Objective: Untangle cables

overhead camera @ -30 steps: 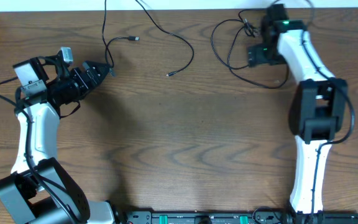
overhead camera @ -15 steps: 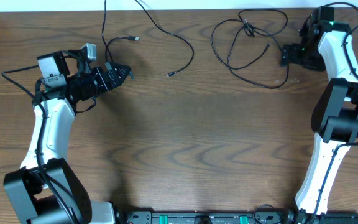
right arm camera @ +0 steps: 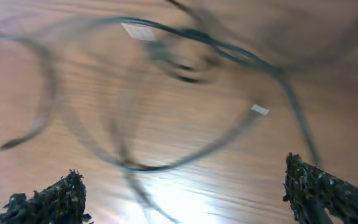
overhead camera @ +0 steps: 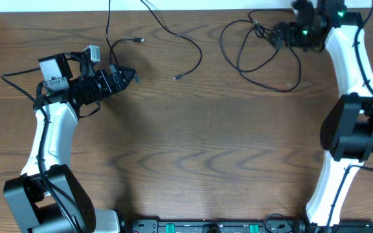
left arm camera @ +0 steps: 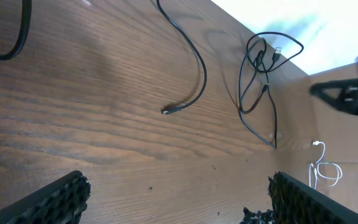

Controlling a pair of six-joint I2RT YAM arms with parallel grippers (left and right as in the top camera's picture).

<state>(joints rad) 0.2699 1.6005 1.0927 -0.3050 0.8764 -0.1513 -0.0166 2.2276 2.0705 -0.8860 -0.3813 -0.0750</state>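
Noting the tangled cables (overhead camera: 264,55) lying in overlapping loops on the counter (overhead camera: 206,149), directly below and just ahead of the right tool (overhead camera: 278,35). Seeing them only as smeared strands between and beyond the fingers (right arm camera: 42,202) in the right wrist view; not managing to tell which strand is crossing over which.

Finding the loose black cable (overhead camera: 173,39) running well apart from that knot. Tracing its plug end (overhead camera: 179,77) to a spot ahead of the left tool (overhead camera: 132,75), near but not touching. Spotting the white cable (left arm camera: 323,171) coiled well apart from both tools, out past the right arm's side.

Reading both tools as standing wide apart and gripping nothing: the right one hanging over the knot, the left one hovering above bare wood.

Judging the risks from here:
- Closing on two or more strands at once, given the loops stacked under the right tool; then tightening the knot by pulling instead of loosening it.
- Dragging the whole bundle over the counter edge just beyond the right tool.
- Snagging a small plug inside a loop and jamming it.
- Misjudging the descent through a blurred wrist view; pinching wood or missing the cord.
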